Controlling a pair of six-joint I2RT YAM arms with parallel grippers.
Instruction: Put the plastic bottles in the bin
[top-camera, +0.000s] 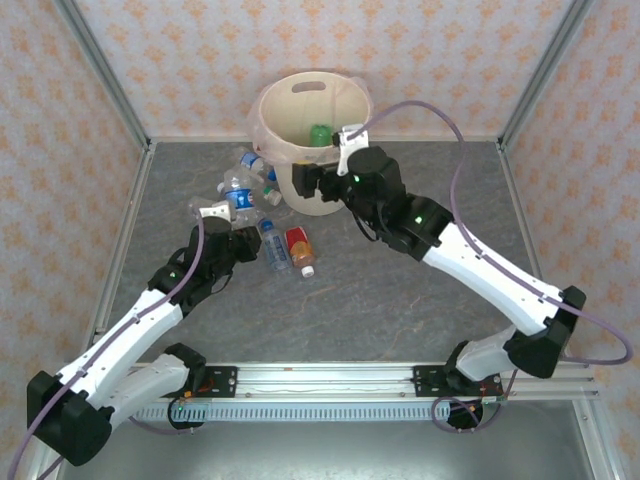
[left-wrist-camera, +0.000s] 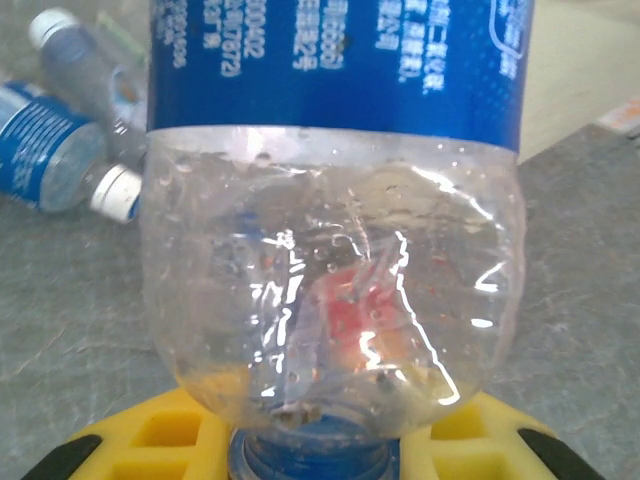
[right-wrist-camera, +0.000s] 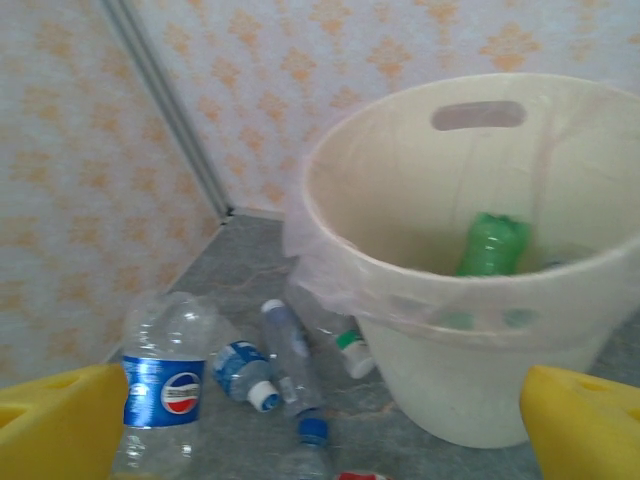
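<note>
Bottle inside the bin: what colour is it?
The bottle is green, clearest in the right wrist view.

One cream bin (right-wrist-camera: 450, 390), with one green bottle (right-wrist-camera: 490, 245) inside. Left of the bin, six more bottles: one Pepsi bottle (right-wrist-camera: 165, 385), four other clear bottles (right-wrist-camera: 285, 345), and one red-labelled bottle (top-camera: 299, 247) with a white cap.

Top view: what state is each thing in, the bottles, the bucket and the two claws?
Left gripper, shut on the Pepsi bottle.
Right gripper, open, empty, beside the bin.
Pepsi bottle, gripped.
Bin, upright, lined, holding a green bottle.
Green bottle, inside the bin.
Other bottles, lying loose on the table.
</note>
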